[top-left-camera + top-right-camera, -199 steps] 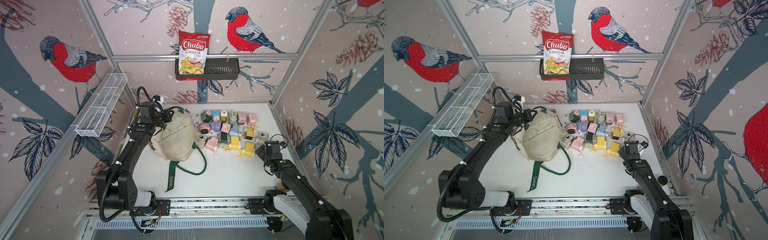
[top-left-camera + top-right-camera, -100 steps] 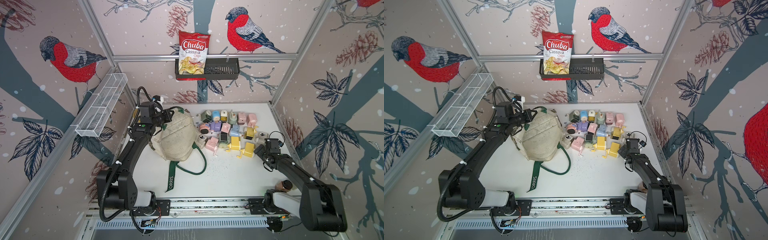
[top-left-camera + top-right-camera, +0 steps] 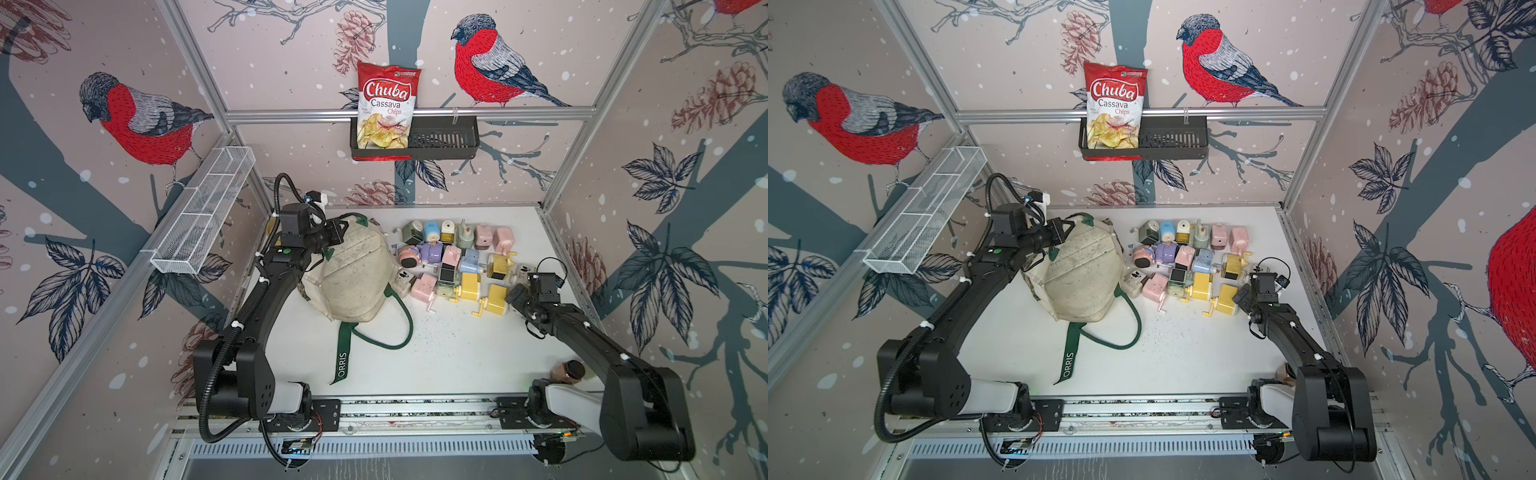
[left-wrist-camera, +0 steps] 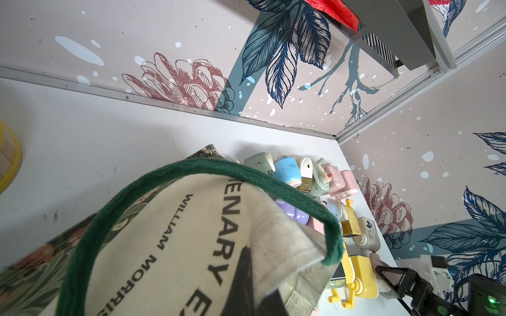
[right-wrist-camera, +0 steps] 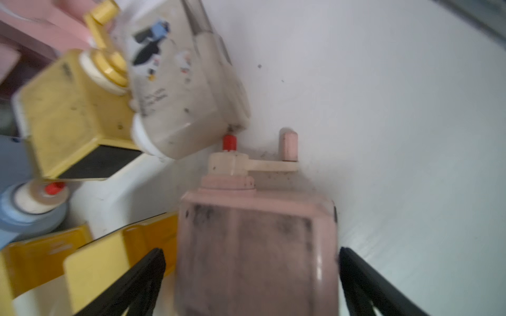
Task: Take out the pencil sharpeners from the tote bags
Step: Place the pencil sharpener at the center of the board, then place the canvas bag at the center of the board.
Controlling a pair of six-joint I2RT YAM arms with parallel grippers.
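1. My left fingers [image 3: 338,233] are pinched narrow on the cream canvas of the tote bag [image 3: 357,274]. In the left wrist view the dark tips clamp a fold of fabric at its mouth, and the green strap handle [image 4: 191,167] arches just past them.
2. The bag lies slumped on the white worktop [image 3: 457,353], bulging away from the left fingers. Its lettered strap [image 3: 343,361] trails off toward the arm bases. I cannot tell whether anything is inside.
3. My right fingers [image 3: 516,296] stand wide, low over the worktop. In the right wrist view a dusty pink sharpener [image 5: 254,246] sits between them, with its crank end pointing away from the fingertips.
4. A sliver of gap shows at one finger. The other finger is just beside the sharpener's wall, and I cannot tell whether it touches. I read the sharpener as straddled, not clamped.
5. Just beyond the pink sharpener's crank, a cream sharpener [image 5: 175,95] with a penguin print lies tilted against a yellow sharpener [image 5: 71,115].
6. The pencil sharpeners [image 3: 453,262] are out on the worktop in one tight cluster between my two sets of fingers — nearer the right ones, many touching their neighbours.
7. A black-lidded jar [image 3: 567,372] stands well on the arm-base side of the right fingers, beside that arm.
8. The chips bag [image 3: 386,108] sits in a black basket [image 3: 440,137] on the back wall, far beyond both sets of fingers.
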